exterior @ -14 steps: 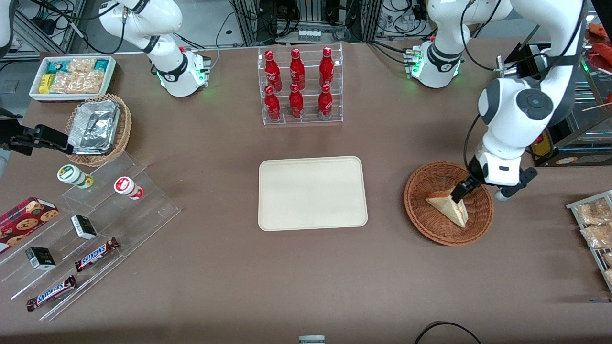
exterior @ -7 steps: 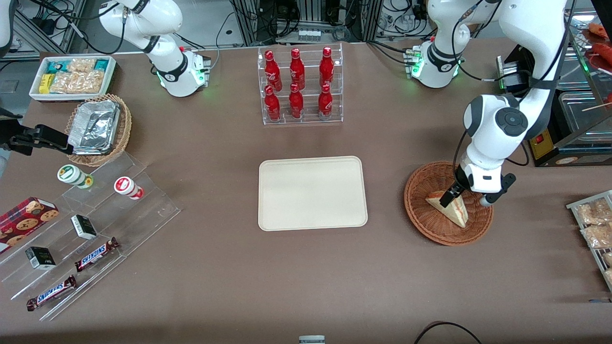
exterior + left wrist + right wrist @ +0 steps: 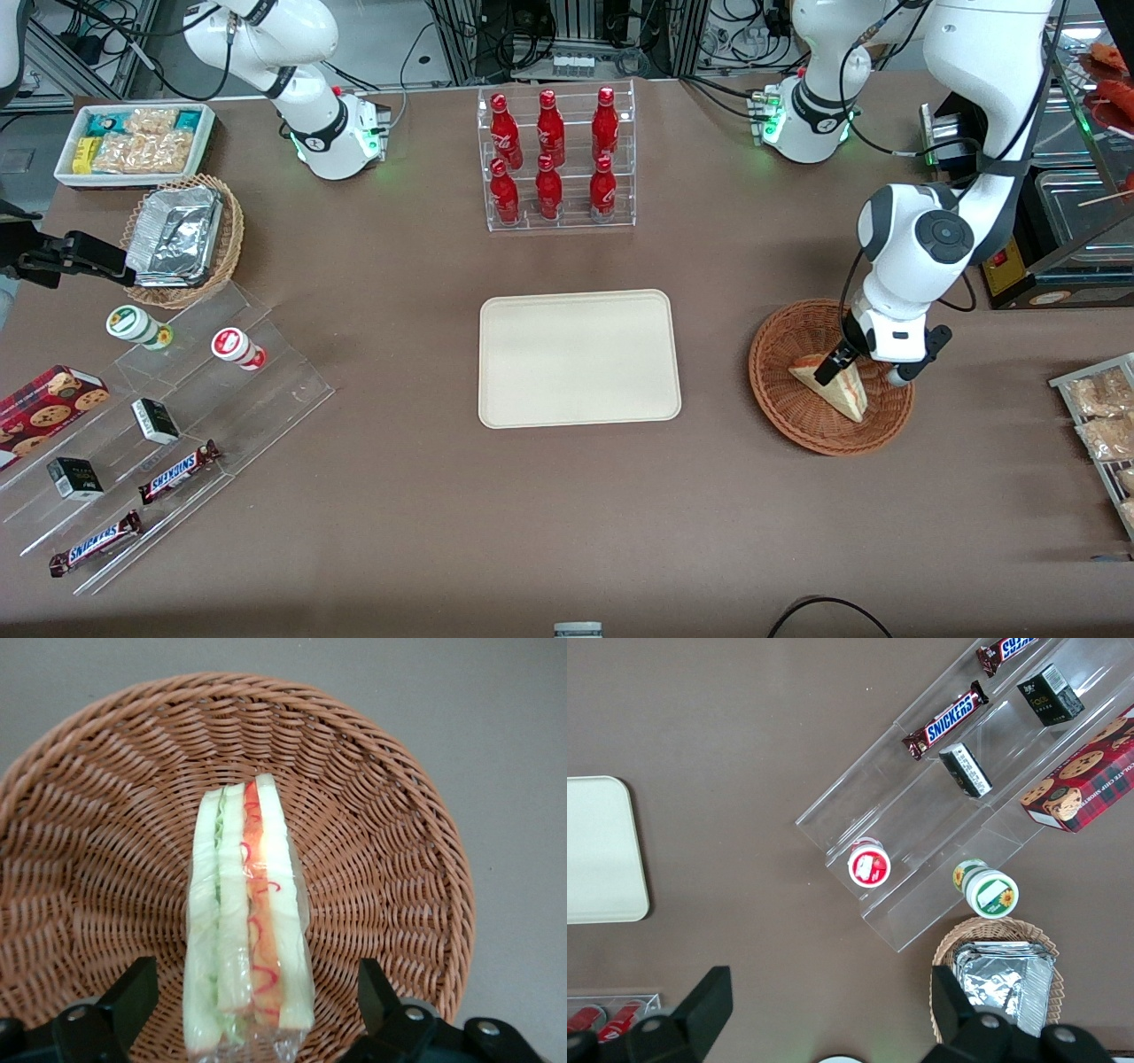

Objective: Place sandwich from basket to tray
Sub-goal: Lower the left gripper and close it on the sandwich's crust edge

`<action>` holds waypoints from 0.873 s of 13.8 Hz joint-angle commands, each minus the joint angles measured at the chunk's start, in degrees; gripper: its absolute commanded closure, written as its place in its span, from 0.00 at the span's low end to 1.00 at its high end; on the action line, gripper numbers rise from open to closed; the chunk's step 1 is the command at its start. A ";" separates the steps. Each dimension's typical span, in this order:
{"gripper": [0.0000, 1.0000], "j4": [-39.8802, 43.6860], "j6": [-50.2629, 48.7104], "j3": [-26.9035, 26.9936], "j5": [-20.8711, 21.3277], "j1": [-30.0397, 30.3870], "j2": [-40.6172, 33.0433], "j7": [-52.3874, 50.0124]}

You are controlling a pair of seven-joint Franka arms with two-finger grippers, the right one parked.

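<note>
The brown table [image 3: 567, 496] spreads out on all sides of the gripper [image 3: 837, 365], with a broad bare stretch of it nearer the front camera. The tray [image 3: 579, 359] lies flat toward the parked arm's end from the gripper, well apart from it, its low rim unbroken all round and its surface bare; a strip of bare table separates its nearest edge from the basket [image 3: 797, 416]. A clear rack of red bottles [image 3: 556, 159] stands farther from the camera than the tray and well away from the gripper.

The basket sits directly under the gripper, its woven rim [image 3: 381, 753] ringing the spot where the fingers reach in. In the wrist view the wicker wall rises around the sandwich with open weave showing on both flanks, and grey table shows outside the rim.

The sandwich [image 3: 833, 386] lies in the basket with its layered edge turned up toward the gripper, pale bread outside and green, orange and red filling between [image 3: 248, 930]. A clear wrap shows at the end nearest the fingers.

The gripper hangs low over the sandwich's end that is farther from the camera. Its two fingers [image 3: 133, 988] are spread wide, one on each side of the wedge, each with a clear gap of wicker between it and the bread, so neither touches it.
</note>
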 commanded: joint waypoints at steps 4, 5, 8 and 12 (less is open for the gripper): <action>1.00 0.26 2.68 0.00 -0.15 0.02 1.58 -0.82; 1.00 0.44 2.50 0.00 -0.15 -0.07 1.31 -0.91; 1.00 1.31 -2.48 -0.09 0.55 -0.16 -2.01 -0.56; 1.00 16.29 -31.08 -1.40 1.08 -2.16 -5.98 -0.29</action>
